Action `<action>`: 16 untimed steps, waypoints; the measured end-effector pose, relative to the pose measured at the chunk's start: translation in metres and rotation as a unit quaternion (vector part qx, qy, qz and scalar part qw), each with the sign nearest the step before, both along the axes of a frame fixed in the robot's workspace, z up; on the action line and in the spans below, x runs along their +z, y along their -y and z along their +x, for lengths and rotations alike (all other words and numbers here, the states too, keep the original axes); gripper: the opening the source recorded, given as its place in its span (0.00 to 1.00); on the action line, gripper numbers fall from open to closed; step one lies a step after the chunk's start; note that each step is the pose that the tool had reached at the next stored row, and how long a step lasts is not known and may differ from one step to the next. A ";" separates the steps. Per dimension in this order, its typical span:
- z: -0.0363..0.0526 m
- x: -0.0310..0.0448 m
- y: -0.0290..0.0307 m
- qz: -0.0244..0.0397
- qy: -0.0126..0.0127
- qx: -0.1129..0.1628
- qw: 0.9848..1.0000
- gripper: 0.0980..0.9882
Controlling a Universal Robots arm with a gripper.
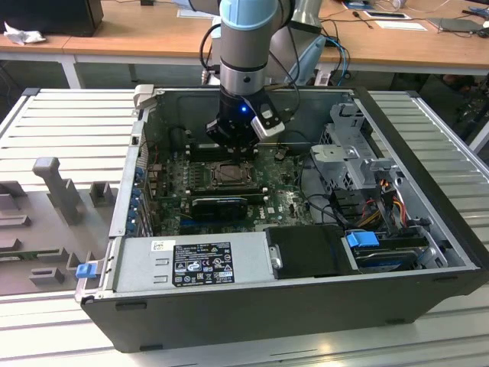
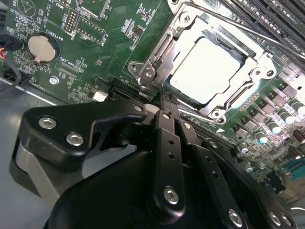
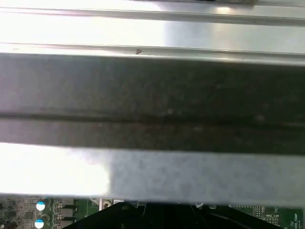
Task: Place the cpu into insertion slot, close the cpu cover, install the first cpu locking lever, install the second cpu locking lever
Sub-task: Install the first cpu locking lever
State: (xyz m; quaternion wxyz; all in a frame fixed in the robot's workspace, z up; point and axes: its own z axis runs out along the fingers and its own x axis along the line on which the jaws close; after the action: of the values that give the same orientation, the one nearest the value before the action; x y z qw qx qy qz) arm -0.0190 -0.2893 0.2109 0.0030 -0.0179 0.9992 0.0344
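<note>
One arm is lowered into the open case (image 1: 428, 229), its gripper (image 1: 231, 142) just above the board's (image 2: 95, 47) socket area in the exterior view. In the second wrist view the fingers (image 2: 164, 126) are pressed together, tips beside the slot (image 2: 157, 62). The cpu (image 2: 209, 67) sits in the slot with the cover (image 2: 228, 98) down around it.

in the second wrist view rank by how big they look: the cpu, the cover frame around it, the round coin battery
1. Square dark-silver metal cpu cover frame, lying around the chip.
2. Pale silver-grey square cpu, inside the frame's window.
3. Round silver coin battery, smallest.
</note>
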 end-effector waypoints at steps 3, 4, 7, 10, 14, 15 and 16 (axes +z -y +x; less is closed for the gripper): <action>-0.0010 0.0091 0.0000 0.002 0.000 0.000 1.000 0.01; -0.0030 0.0112 0.0000 0.003 0.001 0.000 1.000 0.01; -0.0104 0.0179 0.0000 0.006 0.004 0.000 1.000 0.01; -0.0155 0.0213 0.0000 0.009 0.007 0.000 1.000 0.01; -0.0135 0.0196 -0.0027 0.010 0.007 0.005 1.000 0.01; -0.0125 0.0192 -0.0030 0.010 0.007 0.005 1.000 0.01; -0.0109 0.0187 -0.0036 0.010 0.007 0.005 1.000 0.01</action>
State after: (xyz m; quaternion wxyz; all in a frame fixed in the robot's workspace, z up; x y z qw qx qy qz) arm -0.0299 -0.2857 0.2296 0.0104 -0.0227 0.9987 0.0442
